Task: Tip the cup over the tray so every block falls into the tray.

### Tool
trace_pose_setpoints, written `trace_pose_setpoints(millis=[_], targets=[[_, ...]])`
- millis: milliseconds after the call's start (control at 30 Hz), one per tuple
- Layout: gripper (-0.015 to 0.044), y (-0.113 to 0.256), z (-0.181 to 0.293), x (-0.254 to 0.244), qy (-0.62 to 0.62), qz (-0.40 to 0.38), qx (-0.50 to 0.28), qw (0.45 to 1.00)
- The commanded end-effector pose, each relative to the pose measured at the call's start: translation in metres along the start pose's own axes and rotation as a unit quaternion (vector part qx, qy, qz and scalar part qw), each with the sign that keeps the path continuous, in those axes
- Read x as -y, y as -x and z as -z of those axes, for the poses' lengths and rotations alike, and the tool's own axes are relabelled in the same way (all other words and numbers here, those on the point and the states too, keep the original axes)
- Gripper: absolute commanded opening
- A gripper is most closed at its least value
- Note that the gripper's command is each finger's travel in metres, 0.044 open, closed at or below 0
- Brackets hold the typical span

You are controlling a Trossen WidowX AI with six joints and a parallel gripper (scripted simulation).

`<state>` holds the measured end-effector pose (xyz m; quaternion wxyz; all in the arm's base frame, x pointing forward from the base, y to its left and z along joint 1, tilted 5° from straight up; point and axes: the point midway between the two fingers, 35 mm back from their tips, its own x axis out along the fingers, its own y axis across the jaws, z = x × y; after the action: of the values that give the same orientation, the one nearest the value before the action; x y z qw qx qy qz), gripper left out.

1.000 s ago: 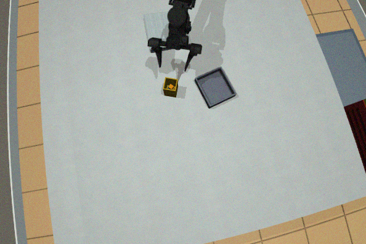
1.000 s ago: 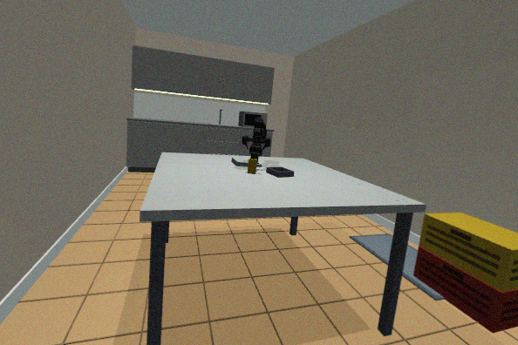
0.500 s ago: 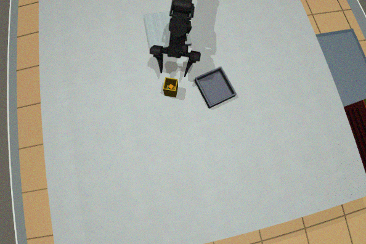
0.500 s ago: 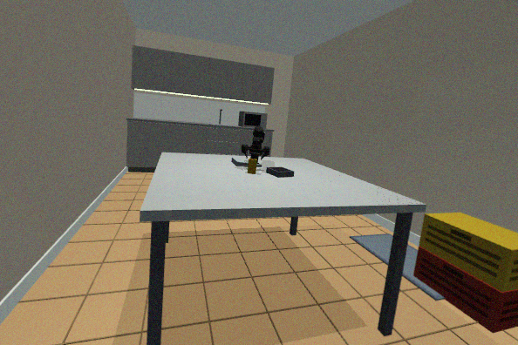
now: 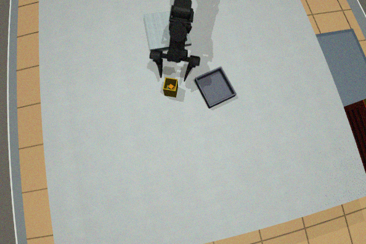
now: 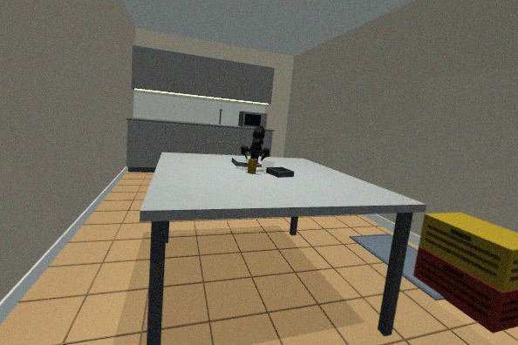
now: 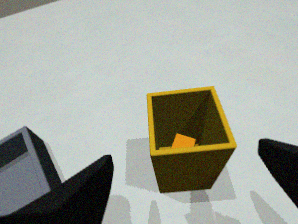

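A square yellow cup (image 5: 170, 92) (image 6: 252, 166) (image 7: 192, 171) stands upright on the table (image 5: 123, 154) (image 6: 209, 193). An orange block (image 5: 171, 86) (image 7: 184, 140) shows inside it; other blocks there are mostly hidden by the near wall. A shallow dark grey tray (image 5: 215, 89) (image 6: 280, 172) (image 7: 20, 185) lies to the right of the cup in the top view, and shows no blocks. My gripper (image 5: 172, 79) (image 7: 184, 153) is wide open and empty. Its fingertips are just short of the cup in the top view, one toward each side, and appear above the table.
A pale ribbed panel (image 5: 155, 32) with a dark edge lies under and beside the arm. Beyond the table, yellow (image 6: 475, 244) and red (image 6: 458, 287) crates are stacked on the floor near a blue-grey mat (image 5: 342, 68) (image 6: 384, 246).
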<state>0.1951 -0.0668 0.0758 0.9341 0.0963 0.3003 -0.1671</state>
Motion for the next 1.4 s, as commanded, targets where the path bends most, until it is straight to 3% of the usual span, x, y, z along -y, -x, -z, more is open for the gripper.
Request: trace_pose_setpoints(millis=[0,1367], targets=[[0.0440,-0.008,0.003,0.001,-0.001,0.003,-0.007,1.000],[0.0440,-0.062,0.009,0.002,-0.001,0.003,-0.005,1.000]])
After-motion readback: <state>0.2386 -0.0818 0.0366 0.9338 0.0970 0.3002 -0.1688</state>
